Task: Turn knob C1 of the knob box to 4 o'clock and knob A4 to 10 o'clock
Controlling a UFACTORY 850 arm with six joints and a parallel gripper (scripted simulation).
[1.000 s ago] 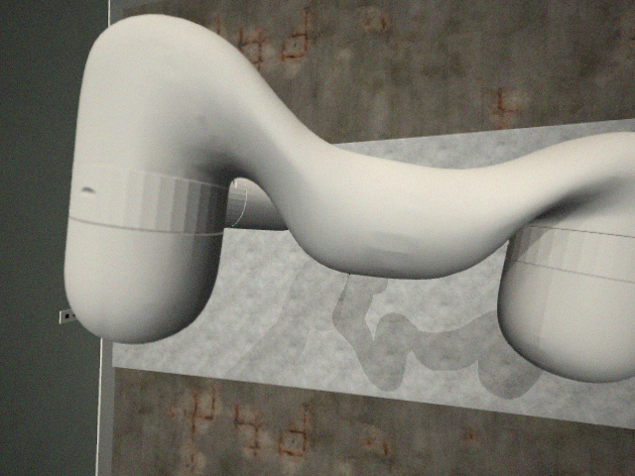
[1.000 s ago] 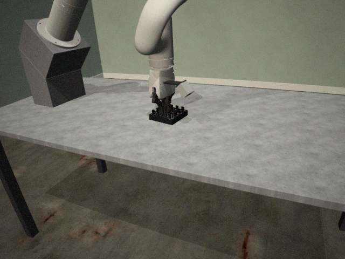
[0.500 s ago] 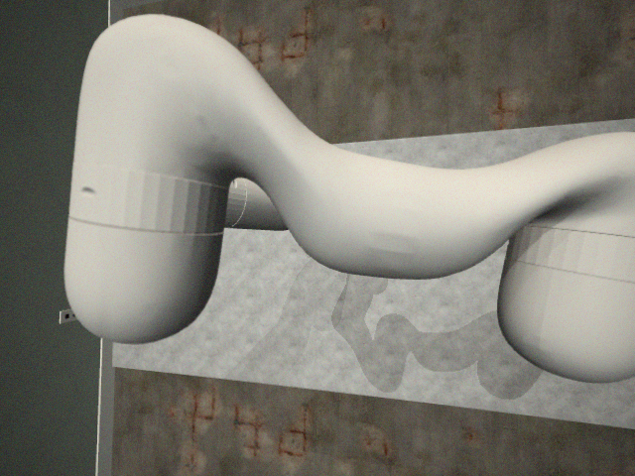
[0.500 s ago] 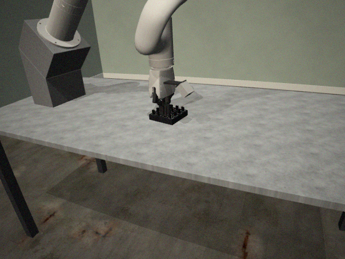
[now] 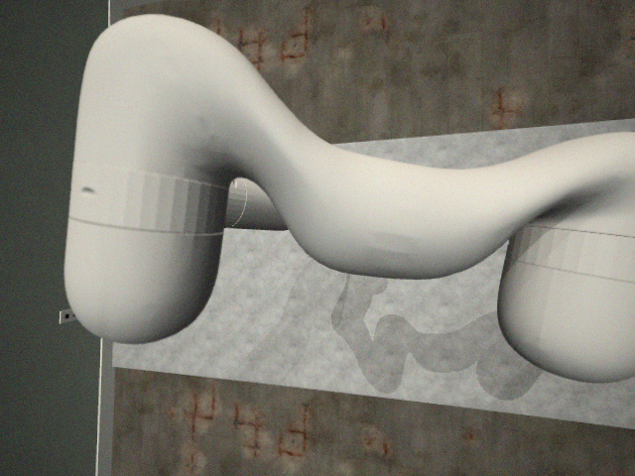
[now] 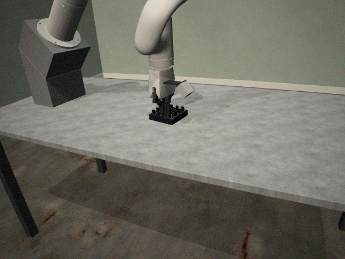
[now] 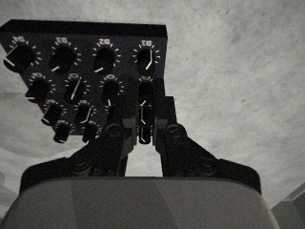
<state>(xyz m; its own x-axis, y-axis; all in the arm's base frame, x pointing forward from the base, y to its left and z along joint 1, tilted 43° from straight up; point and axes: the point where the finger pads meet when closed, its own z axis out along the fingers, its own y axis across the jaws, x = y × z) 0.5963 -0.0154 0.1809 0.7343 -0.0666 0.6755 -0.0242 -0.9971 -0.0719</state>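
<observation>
The black knob box (image 6: 168,114) stands on the grey table, with white marks around its knobs. In the wrist view (image 7: 86,76) its names read upside down: row D is nearest to the camera and column 1 is at the right. My gripper (image 6: 164,107) reaches straight down onto the box. In the wrist view the two fingers stand close together around the right column, shut on knob C1 (image 7: 145,92). Knob A4 (image 7: 62,132) is at the lower left, apart from the fingers. In the top view the arm (image 5: 317,204) hides the box and the gripper.
The arm's grey pedestal (image 6: 53,63) stands at the table's far left corner. Knob D1 (image 7: 145,59) lies on the camera's side of the fingers, and knob C2 (image 7: 111,89) lies to their left. The table edge runs along the front.
</observation>
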